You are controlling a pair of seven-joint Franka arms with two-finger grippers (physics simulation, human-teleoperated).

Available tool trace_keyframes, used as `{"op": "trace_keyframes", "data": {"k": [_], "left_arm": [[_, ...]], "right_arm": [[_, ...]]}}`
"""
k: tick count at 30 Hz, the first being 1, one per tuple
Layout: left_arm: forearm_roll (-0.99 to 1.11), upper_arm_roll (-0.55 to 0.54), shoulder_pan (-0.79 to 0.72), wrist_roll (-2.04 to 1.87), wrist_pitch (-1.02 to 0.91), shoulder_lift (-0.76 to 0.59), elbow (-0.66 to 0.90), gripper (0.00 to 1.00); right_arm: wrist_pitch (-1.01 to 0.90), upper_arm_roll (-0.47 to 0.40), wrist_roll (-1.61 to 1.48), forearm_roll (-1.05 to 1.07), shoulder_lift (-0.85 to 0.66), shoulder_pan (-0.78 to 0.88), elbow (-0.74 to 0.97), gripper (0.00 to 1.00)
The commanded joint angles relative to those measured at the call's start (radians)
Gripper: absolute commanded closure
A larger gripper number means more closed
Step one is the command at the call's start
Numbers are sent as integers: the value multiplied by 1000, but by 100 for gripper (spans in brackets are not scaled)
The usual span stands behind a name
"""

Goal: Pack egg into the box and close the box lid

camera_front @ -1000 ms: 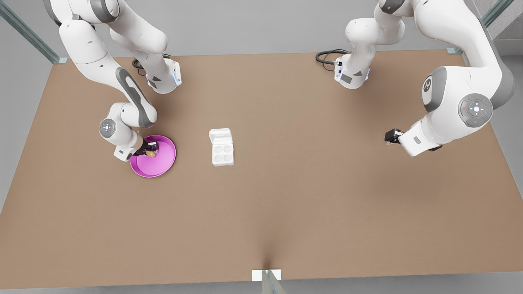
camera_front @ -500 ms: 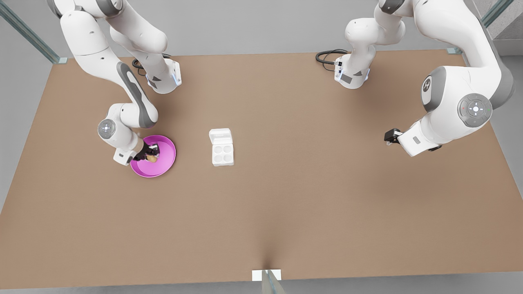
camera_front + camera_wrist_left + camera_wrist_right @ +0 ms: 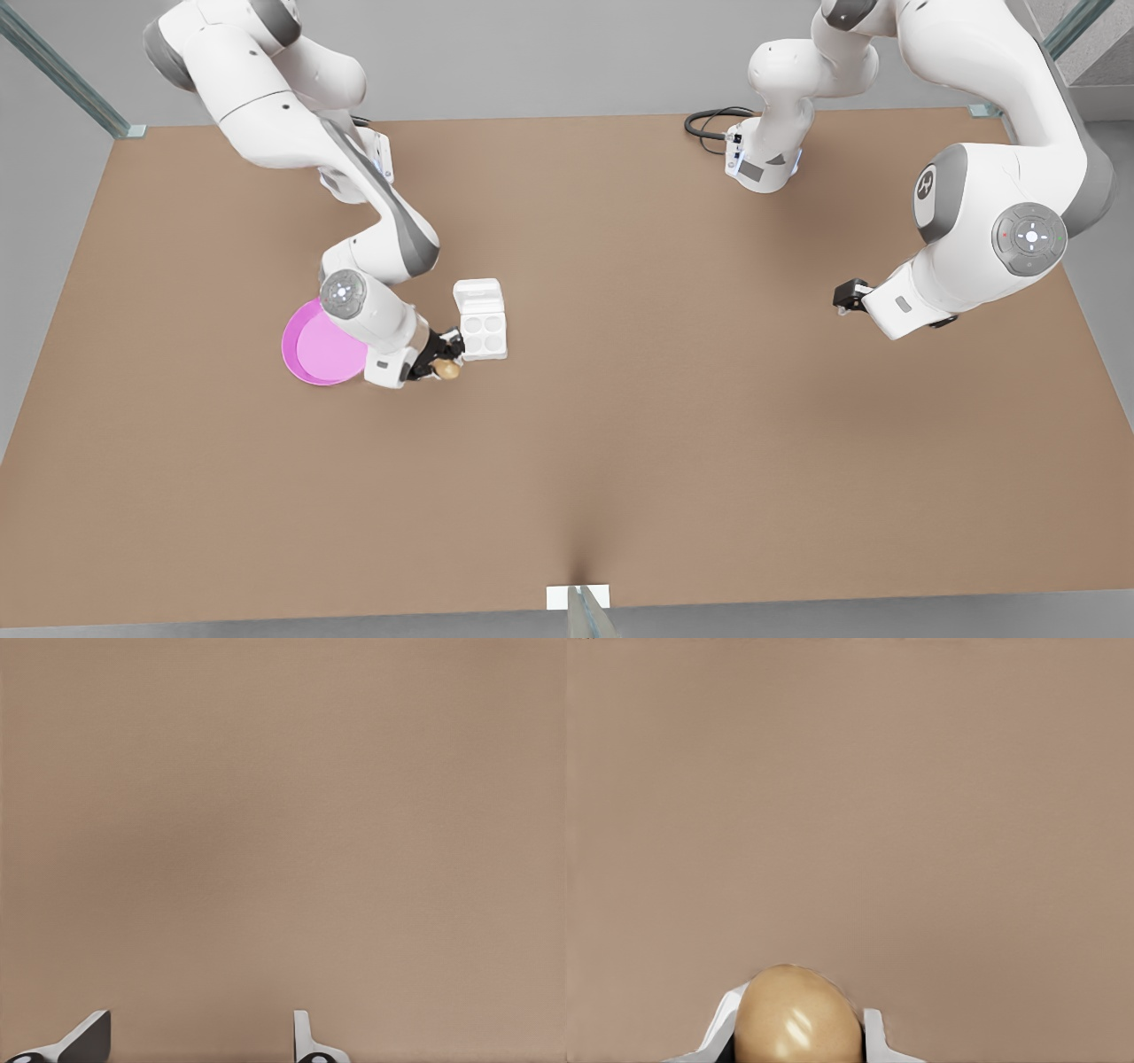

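Note:
My right gripper point(image 3: 446, 365) is shut on the tan-brown egg point(image 3: 450, 369) and holds it above the table. It hovers just off the near corner of the white box point(image 3: 484, 334), on the front view's left of it. The right wrist view shows the egg point(image 3: 799, 1020) between the two fingers point(image 3: 726, 1014) over bare table. The box stands open with its four cups showing. The box lid point(image 3: 478, 293) stands raised behind the cups. My left gripper point(image 3: 842, 297) waits far off at the front view's right. It is open point(image 3: 199, 1041) with nothing between its fingers.
A round pink dish point(image 3: 306, 354) lies on the table beside the right arm's wrist, on the front view's left of the box. Both arm bases point(image 3: 762, 164) stand at the far edge, with a black cable beside the one at the front view's right.
My right gripper has lifted the egg out of the pink dish and carried it toward the front view's right, up to the box. The left arm has not moved.

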Motion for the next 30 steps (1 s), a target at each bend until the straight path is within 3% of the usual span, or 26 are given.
{"op": "trace_keyframes", "data": {"k": [1,6,11,30], "left_arm": [[1,0,0,0,-3,-1,0,0],[2,1,0,1,0,3,0,0],[1,1,0,1,0,11,0,0],[1,0,0,1,2,17,0,0]], "right_arm": [[-45,0,635,-19,44,45,54,61],[-42,-3,743,-18,94,108,77,61],[11,21,754,-2,23,98,-110,61],[12,21,757,-2,23,78,-187,61]]}}
